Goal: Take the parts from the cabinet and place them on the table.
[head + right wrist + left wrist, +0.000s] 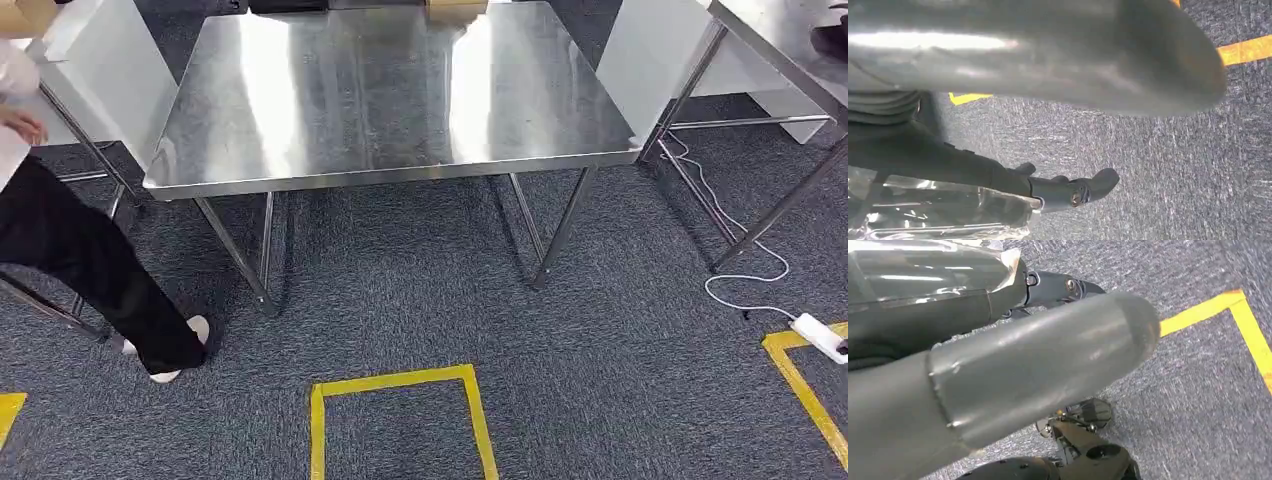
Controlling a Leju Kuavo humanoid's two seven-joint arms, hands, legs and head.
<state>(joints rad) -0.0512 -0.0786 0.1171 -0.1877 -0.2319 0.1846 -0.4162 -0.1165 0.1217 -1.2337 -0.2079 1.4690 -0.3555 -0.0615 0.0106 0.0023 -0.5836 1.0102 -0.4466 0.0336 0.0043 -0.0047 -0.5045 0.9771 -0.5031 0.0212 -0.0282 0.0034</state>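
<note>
Steel table (pixel 390 100): shiny top filling the upper centre of the head view, standing on slanted metal legs over grey carpet (pixel 420 300); a brownish object (pixel 456 8) sits at its far edge, too cropped to identify. Second steel table (pixel 770 45): upper right corner of the same view, only a corner and legs showing. White cable (pixel 735 240): runs down the carpet below that second table to a white power strip (pixel 820 337) at the right edge. Yellow floor tape (pixel 395 385): an open rectangle at the lower centre, with further pieces at the lower left and lower right. Person (pixel 90 270): left edge of the head view, dark trousers and a light shoe, one hand near the upper left corner. Left hand (pixel 1038 370): seen in the left wrist view over carpet and a yellow tape corner; thick grey thumb stretched out, dark fingers partly under a clear plastic wrap, nothing held, fingers apart. Right hand (pixel 1058 100): seen in the right wrist view over carpet and tape; blurred grey thumb extended, dark fingers (pixel 1083 189) reaching out beside a clear plastic wrap, nothing held, fingers apart. Parts and cabinet: location cannot be told.
</note>
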